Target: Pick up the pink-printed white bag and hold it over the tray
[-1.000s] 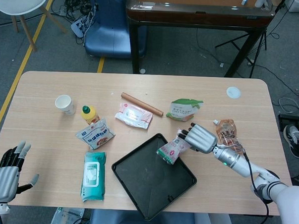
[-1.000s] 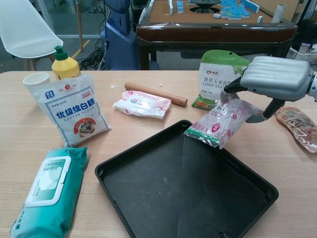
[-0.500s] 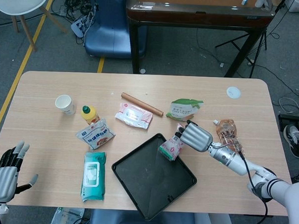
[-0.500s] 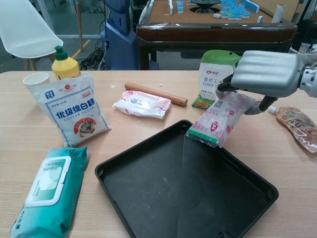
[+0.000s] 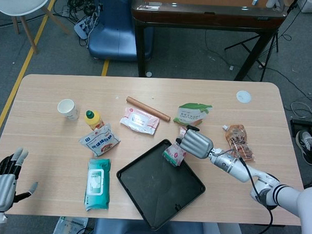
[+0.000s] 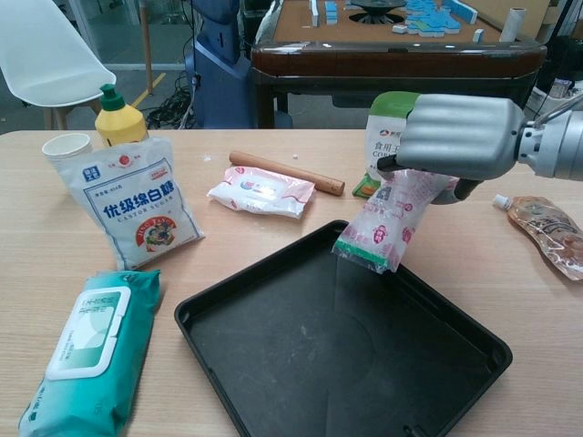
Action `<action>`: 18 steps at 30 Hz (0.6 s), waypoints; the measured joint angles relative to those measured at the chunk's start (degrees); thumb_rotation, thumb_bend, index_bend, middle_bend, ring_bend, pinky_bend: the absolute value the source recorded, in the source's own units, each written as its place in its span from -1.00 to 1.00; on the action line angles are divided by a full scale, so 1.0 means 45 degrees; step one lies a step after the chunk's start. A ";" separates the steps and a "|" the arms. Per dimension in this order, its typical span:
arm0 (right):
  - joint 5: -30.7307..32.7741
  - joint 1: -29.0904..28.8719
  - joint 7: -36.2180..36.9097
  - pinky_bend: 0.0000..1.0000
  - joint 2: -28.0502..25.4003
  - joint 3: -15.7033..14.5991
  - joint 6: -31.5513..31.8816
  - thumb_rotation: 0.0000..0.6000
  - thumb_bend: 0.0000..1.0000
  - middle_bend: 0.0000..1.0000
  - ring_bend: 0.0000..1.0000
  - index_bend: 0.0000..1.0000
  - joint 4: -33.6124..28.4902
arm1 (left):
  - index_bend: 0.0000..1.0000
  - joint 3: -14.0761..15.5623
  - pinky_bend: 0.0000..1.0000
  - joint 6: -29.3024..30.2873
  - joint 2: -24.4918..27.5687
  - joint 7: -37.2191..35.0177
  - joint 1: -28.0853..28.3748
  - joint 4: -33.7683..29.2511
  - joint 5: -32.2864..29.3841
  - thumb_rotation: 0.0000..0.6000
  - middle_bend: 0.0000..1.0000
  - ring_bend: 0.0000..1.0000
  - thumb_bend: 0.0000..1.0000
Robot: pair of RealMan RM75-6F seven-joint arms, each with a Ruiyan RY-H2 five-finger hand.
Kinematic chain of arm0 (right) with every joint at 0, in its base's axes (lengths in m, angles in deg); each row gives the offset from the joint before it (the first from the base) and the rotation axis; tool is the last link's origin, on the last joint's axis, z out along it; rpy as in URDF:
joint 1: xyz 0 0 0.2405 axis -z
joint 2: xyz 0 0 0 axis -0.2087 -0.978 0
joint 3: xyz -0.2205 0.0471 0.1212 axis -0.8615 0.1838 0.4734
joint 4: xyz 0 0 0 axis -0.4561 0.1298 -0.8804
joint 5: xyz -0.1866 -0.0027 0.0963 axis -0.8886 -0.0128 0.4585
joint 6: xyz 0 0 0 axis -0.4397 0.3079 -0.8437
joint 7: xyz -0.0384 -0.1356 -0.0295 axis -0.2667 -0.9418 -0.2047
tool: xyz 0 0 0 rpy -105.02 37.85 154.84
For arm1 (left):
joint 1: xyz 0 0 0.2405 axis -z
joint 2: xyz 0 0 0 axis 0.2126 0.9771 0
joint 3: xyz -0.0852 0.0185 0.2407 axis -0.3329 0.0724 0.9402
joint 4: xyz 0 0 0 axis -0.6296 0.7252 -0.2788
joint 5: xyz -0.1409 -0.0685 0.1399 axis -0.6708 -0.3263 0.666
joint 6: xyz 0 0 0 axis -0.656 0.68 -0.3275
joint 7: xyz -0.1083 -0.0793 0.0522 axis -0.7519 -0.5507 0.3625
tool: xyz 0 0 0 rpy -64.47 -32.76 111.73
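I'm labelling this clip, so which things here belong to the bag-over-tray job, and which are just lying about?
Job:
pink-printed white bag
tray
right hand, holding the bag

Lying about:
sugar bag
wipes pack
rolling pin
paper cup
yellow bottle
corn starch bag
left hand

Reads "优级绵白糖" plus "CASTOR SUGAR" on the sugar bag [image 6: 137, 205]. Half-hidden "食用" and "CO" on the green-topped pouch [image 6: 387, 137]. Other print too small to read.
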 measured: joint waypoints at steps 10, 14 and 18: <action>0.0097 0.0144 -0.0317 0.19 0.0076 0.0091 -0.0020 1.00 0.40 0.69 0.47 0.95 -0.0048 | -0.91 -0.0013 -0.94 -0.0035 0.0001 -0.0011 0.0017 0.0013 -0.0009 1.00 -1.00 -1.00 -0.51; 0.0115 0.0163 -0.0451 0.19 0.0030 0.0117 -0.0064 1.00 0.40 0.69 0.47 0.95 -0.0072 | -0.91 -0.0009 -0.94 -0.0038 -0.0018 0.0024 0.0012 0.0004 -0.0020 1.00 -1.00 -1.00 -0.51; 0.0078 0.0143 -0.0641 0.19 -0.0107 0.0173 -0.0032 1.00 0.40 0.70 0.47 0.95 -0.0187 | -0.91 -0.0014 -0.94 -0.0056 -0.0020 0.0055 0.0028 -0.0026 -0.0017 1.00 -1.00 -1.00 -0.51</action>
